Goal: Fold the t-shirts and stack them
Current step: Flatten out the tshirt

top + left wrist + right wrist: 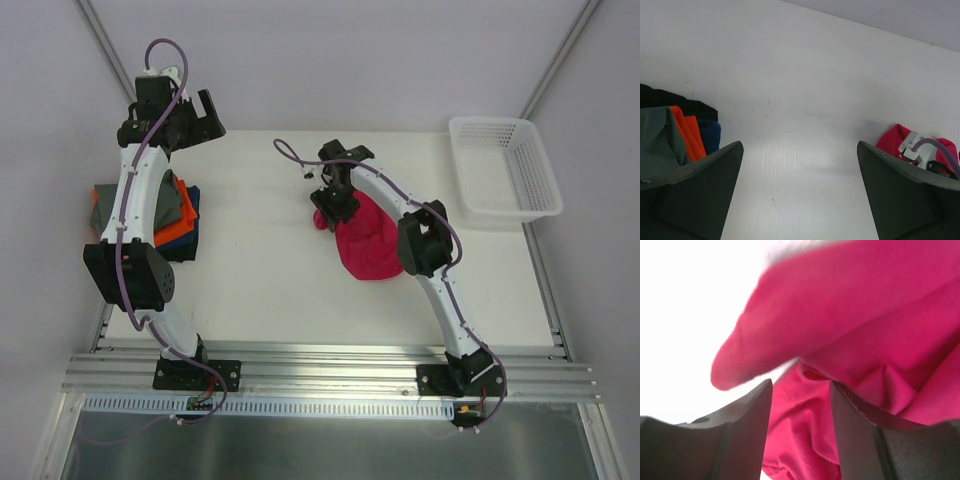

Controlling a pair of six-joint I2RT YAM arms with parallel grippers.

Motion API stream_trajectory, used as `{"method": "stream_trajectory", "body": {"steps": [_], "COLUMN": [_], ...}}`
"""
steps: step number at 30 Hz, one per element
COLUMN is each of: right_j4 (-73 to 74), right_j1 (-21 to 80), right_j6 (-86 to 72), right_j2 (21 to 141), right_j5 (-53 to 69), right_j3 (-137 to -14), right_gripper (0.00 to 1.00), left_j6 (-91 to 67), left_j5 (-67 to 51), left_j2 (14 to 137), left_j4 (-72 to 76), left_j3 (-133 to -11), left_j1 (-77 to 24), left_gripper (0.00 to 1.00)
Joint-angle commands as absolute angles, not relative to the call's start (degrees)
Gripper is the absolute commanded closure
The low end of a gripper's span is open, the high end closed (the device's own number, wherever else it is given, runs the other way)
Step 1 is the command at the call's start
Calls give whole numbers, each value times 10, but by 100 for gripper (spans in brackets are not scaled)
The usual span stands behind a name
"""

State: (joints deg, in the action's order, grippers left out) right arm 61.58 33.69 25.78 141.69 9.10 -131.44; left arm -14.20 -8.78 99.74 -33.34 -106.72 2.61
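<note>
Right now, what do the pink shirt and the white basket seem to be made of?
The pink shirt looks like soft matte cloth, perhaps cotton: it bunches in loose folds. The white basket looks like stiff plastic: its walls are a regular moulded mesh.

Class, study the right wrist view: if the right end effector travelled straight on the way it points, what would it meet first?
The magenta t-shirt; its bunched cloth lies directly ahead of the right end effector, apparently very close, though depth is unclear.
</note>
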Motion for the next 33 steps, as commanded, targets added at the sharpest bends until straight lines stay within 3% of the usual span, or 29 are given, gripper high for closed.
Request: {"method": "stream_trajectory", "body": {"steps": [1,11,20,28,32,33], "right_j4": [605,595,591,585,584,583], "right_j1": [345,358,359,338,330,330], "right_j6": [265,267,289,330,335,337], "right_j2": [1433,1464,1435,1284,1203,1190], "right_j5": [62,38,-21,-85,-103,-105], "right_j3": [-1354,-1369,-1354,-1294,-1265,-1255], "right_gripper": [47,49,72,79,100,100], "left_j6": [-153,-151,-160,-173,-169,-165], "left_j5": [-102,-101,-112,-148,-167,-167], "left_j2": [982,973,980,1014,1040,1045], "left_j4": [-326,-325,-323,-320,-318,-318], "left_j3": [-1065,-1065,-1059,-1082,-1100,-1103], "left_j1": [25,25,25,25,24,24], "left_gripper": [1,1,1,1,1,1]}}
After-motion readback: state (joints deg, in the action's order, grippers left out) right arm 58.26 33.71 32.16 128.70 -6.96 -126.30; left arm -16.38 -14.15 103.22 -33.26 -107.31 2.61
